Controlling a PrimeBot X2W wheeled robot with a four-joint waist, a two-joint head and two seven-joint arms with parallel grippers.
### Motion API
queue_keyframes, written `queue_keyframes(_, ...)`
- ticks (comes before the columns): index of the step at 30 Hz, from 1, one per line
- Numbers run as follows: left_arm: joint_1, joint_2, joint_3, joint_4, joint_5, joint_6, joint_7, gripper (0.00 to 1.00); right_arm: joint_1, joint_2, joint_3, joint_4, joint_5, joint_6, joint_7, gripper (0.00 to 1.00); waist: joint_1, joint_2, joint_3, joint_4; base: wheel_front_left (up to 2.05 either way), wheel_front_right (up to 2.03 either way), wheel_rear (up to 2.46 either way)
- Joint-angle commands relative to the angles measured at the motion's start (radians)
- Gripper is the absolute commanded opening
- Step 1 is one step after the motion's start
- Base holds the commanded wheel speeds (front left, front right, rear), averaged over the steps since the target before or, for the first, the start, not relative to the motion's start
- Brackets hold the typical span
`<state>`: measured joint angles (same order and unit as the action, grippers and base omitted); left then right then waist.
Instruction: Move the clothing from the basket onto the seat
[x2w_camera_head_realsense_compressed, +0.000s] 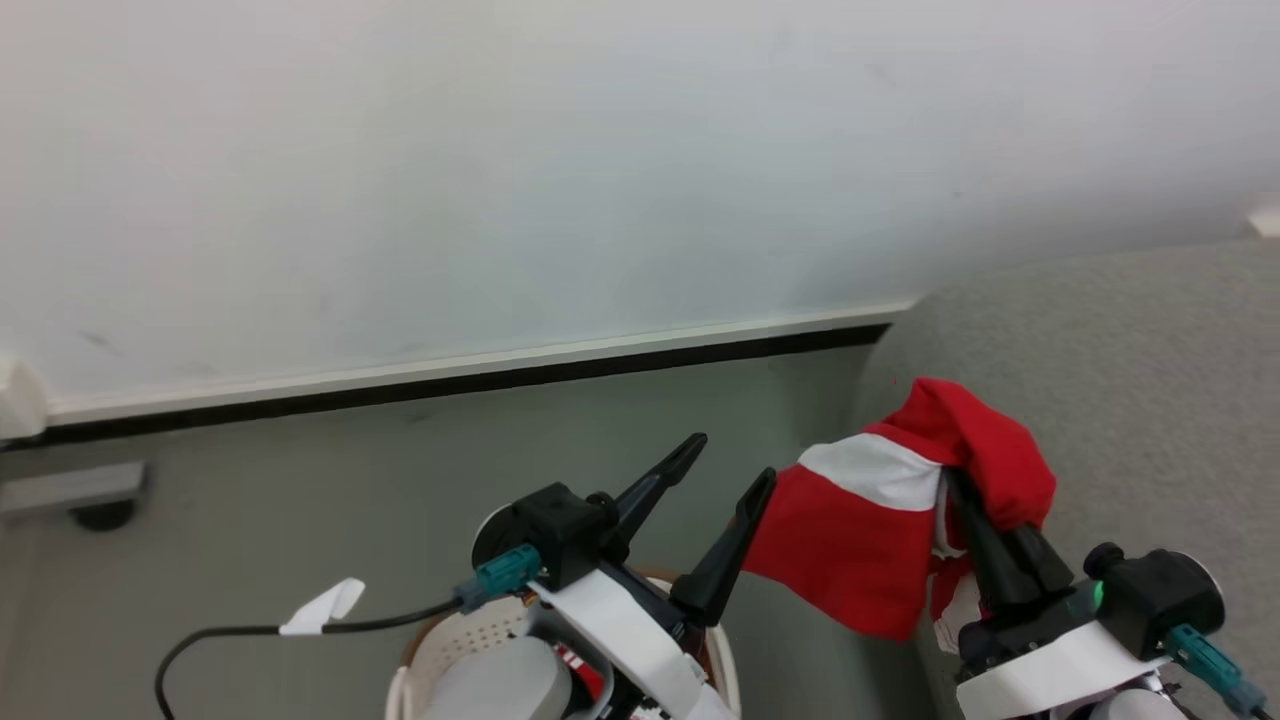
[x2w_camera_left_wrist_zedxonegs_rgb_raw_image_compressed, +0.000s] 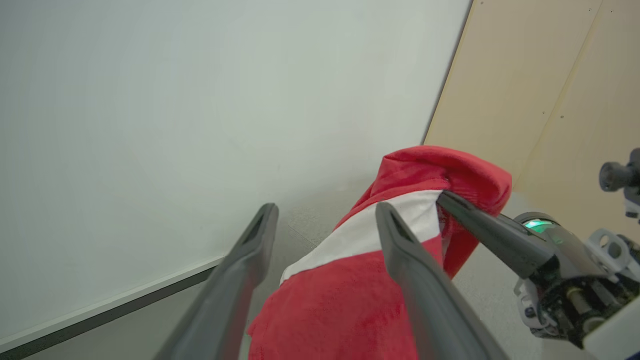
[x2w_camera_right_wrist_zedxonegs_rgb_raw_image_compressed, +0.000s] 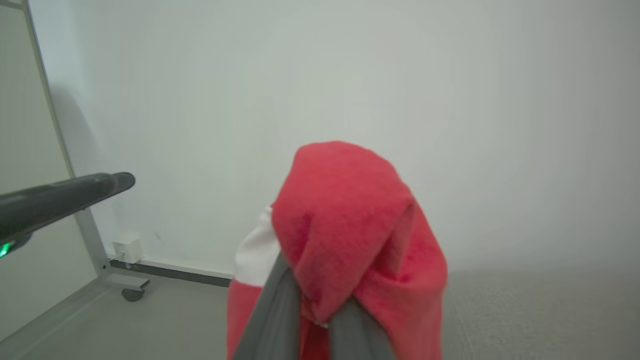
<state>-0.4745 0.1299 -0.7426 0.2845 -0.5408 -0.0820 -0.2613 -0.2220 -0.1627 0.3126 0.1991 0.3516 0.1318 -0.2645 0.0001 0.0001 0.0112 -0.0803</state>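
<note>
Clothing: bright red, crossed by one broad white band; seat: light grey, finely speckled; basket: cream-white with a grid of small holes, brown at the rim. Left gripper and right gripper: black fingers and black housings, a teal connector on each, and a green light on the right one. Wall pale grey-white, skirting white over a black strip, floor dull grey-green, cable black with a white tag — panel in the left wrist view pale beige.
</note>
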Motion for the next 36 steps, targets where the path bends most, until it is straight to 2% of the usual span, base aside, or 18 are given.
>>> queue_keyframes(1, 0.006, 0.008, 0.003, -0.005, 0.008, 0.000, -0.003, 1.00, 0.014, -0.006, -0.009, -0.013, -0.012, -0.002, 0.000, 0.00, -0.0001, -0.0001, 0.016, -0.062, 0.00, 0.00, 0.00)
queue_keyframes(9, 0.013, 0.014, 0.007, -0.016, 0.040, -0.002, -0.004, 1.00, 0.042, -0.007, -0.048, -0.072, -0.030, -0.002, 0.000, 0.00, -0.0001, -0.0001, 0.033, -0.192, 0.00, 0.00, 0.00)
queue_keyframes(18, 0.040, -0.005, 0.012, -0.006, 0.063, -0.014, -0.003, 1.00, 0.090, -0.028, -0.067, -0.120, -0.025, -0.002, 0.000, 0.00, -0.0001, -0.0001, 0.028, -0.280, 0.00, 0.00, 0.00)
queue_keyframes(29, 0.055, -0.020, 0.019, 0.010, 0.088, -0.030, -0.003, 1.00, 0.095, -0.040, -0.069, -0.136, -0.011, -0.002, 0.000, 0.00, -0.0001, -0.0001, 0.031, -0.293, 0.00, 0.00, 0.00)
queue_keyframes(36, 0.020, 0.002, 0.018, 0.001, 0.116, -0.036, -0.003, 1.00, -0.029, -0.080, -0.040, -0.121, -0.003, -0.002, 0.000, 0.00, -0.0001, -0.0001, 0.105, -0.260, 0.00, 0.00, 0.00)
